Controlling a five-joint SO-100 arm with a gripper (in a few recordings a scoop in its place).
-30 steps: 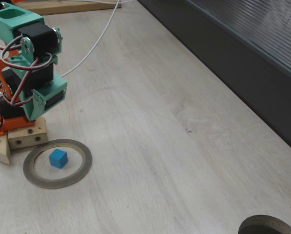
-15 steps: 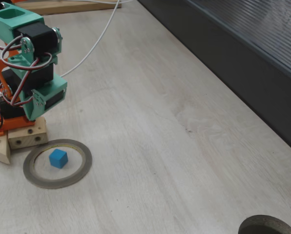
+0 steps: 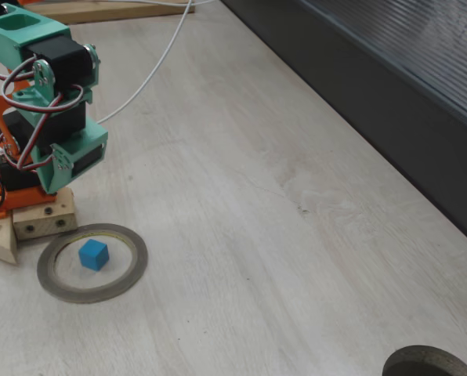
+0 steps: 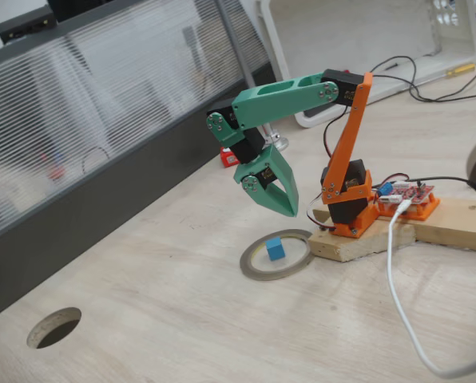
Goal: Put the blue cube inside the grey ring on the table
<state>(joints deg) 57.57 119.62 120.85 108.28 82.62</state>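
The blue cube (image 3: pixel 93 254) (image 4: pixel 275 249) lies flat on the table (image 3: pixel 257 235) (image 4: pixel 182 319) inside the grey ring (image 3: pixel 92 296) (image 4: pixel 254 271), a little left of the opening's middle in a fixed view. It does not touch the rim. My green gripper (image 4: pixel 290 212) hangs above the ring's right edge, fingertips pointing down and together, holding nothing. It is clear of both cube and ring. The arm's green wrist block (image 3: pixel 69 157) shows above the ring.
The arm's wooden base (image 3: pixel 41 219) (image 4: pixel 366 235) sits right beside the ring. A white cable (image 3: pixel 151 70) (image 4: pixel 398 295) trails over the table. A dark round opening (image 3: pixel 429 362) (image 4: pixel 54 327) lies far from the ring. A dark wall (image 3: pixel 359 102) borders the table.
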